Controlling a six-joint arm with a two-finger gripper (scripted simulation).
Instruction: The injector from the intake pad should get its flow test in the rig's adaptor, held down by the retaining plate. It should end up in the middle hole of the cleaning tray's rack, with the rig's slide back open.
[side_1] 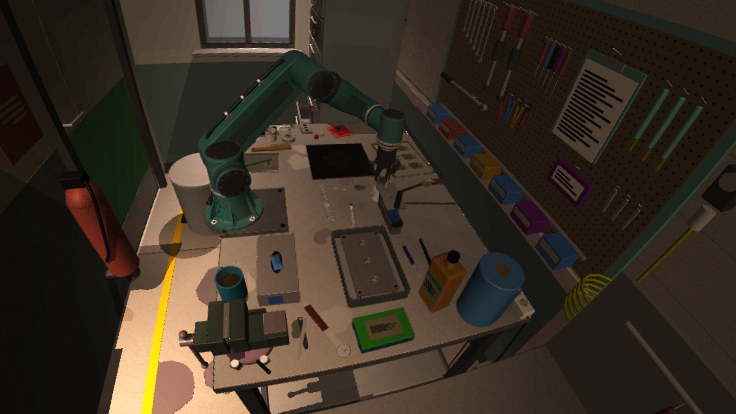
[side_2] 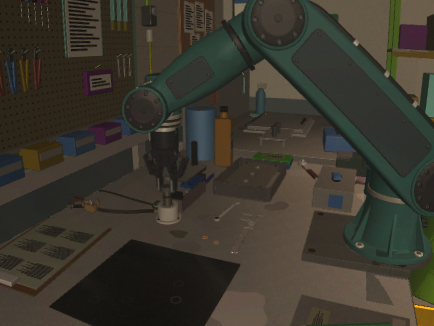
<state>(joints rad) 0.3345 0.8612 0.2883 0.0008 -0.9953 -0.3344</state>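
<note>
The injector (side_2: 167,196) stands upright in the rig's pale round adaptor (side_2: 167,213), its upper end held in my closed gripper (side_2: 166,188) (side_1: 383,178), which points straight down over it. The rig's dark slide with a blue end (side_1: 391,211) (side_2: 194,188) lies just beside the adaptor, on the side toward the tray, and does not cover it. The grey cleaning tray (side_1: 369,265) (side_2: 250,178) sits nearer the front of the bench, its rack's three holes in a row, all empty. The black intake pad (side_1: 339,160) (side_2: 146,285) lies on the other side of the adaptor with nothing on it.
The arm's base (side_1: 234,206) stands at the bench's left. A grey box with a blue part (side_1: 277,268) sits left of the tray. A blue roll (side_1: 489,288) and an orange bottle (side_1: 441,280) stand right of it, and a black cable (side_2: 122,202) runs from the rig toward the wall.
</note>
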